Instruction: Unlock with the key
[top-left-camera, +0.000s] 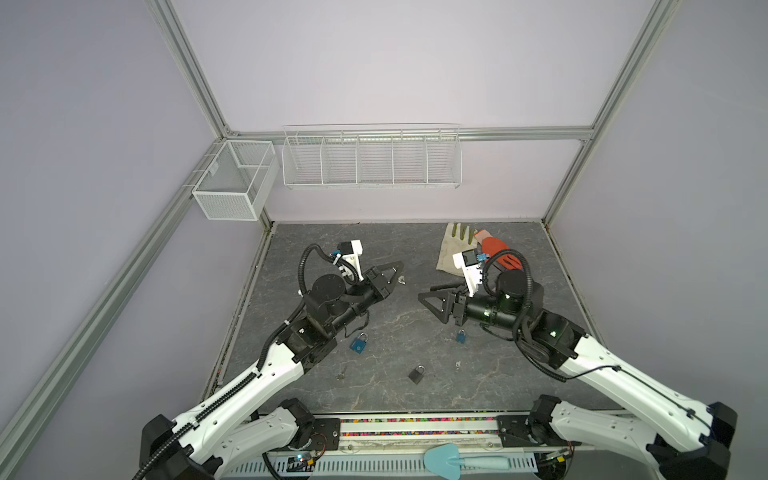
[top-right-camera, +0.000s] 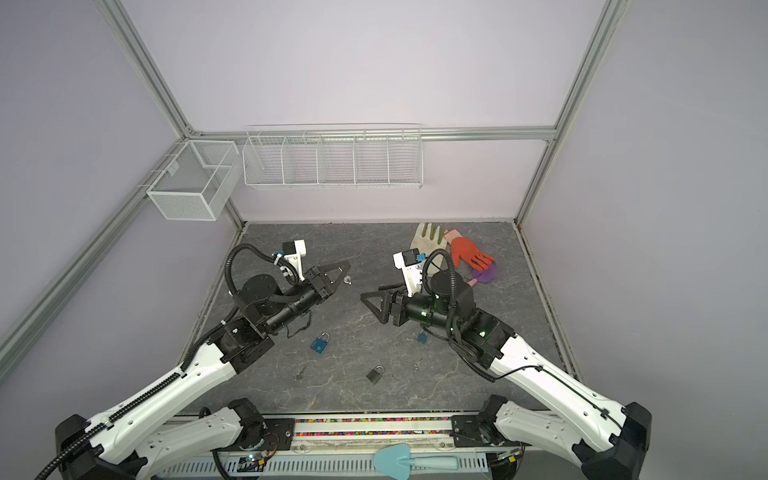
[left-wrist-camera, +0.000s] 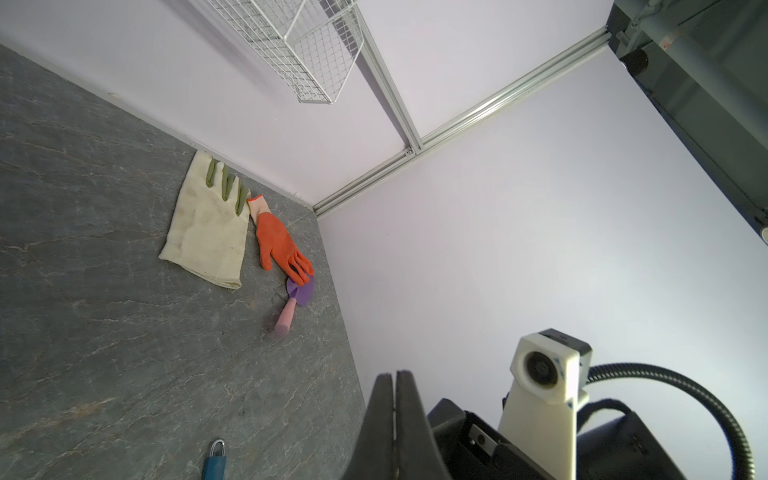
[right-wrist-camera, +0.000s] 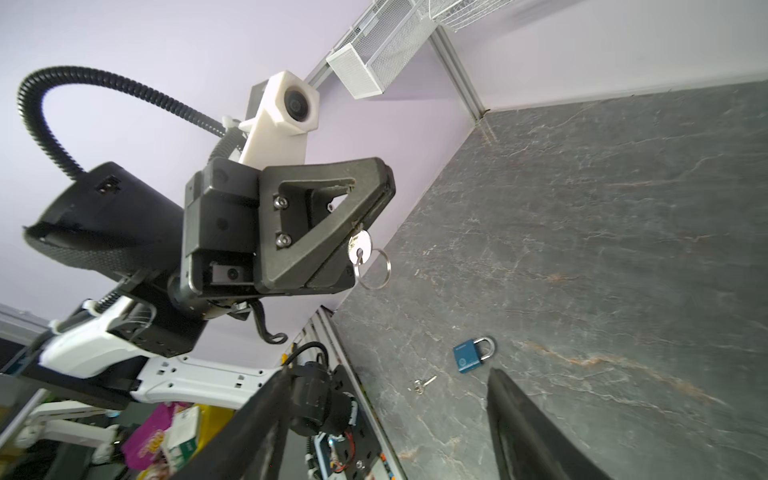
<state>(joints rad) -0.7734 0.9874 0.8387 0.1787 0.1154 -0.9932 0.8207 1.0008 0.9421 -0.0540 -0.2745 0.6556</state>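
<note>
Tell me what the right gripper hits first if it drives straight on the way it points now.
Most likely the left gripper, shut on the key. The right gripper stands open and points across at it, with nothing between them. Depth is hard to judge, so it might pass just beside.
</note>
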